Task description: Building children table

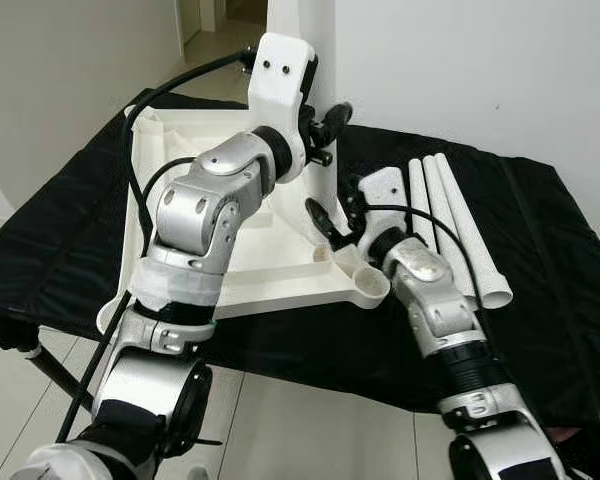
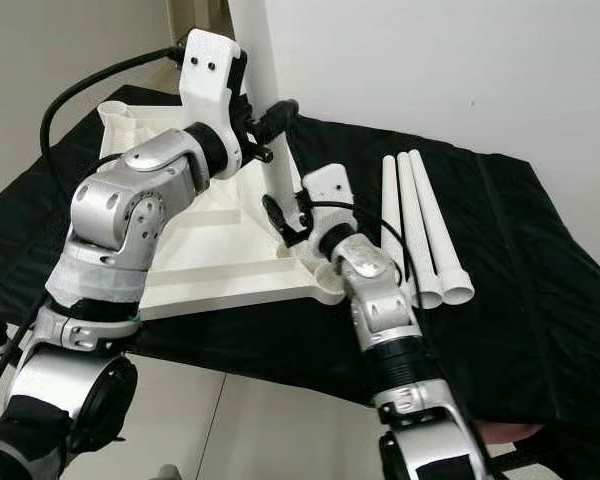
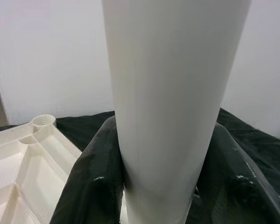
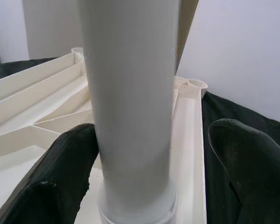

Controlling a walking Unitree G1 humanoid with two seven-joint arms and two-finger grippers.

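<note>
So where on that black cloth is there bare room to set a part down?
Bare black cloth lies right of the three loose legs, and more left of the tabletop. It is crowded at the upright leg, where the left pincer and right pincer work.

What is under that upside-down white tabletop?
The white tabletop lies on a black cloth that covers the top of its support. Whatever is under the cloth is hidden.

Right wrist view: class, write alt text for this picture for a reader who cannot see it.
A white table leg is held upright over the upturned white tabletop, between the right gripper's two black fingers. One finger touches the leg, the other stands clear of it. Black cloth and a pale wall lie behind.
</note>
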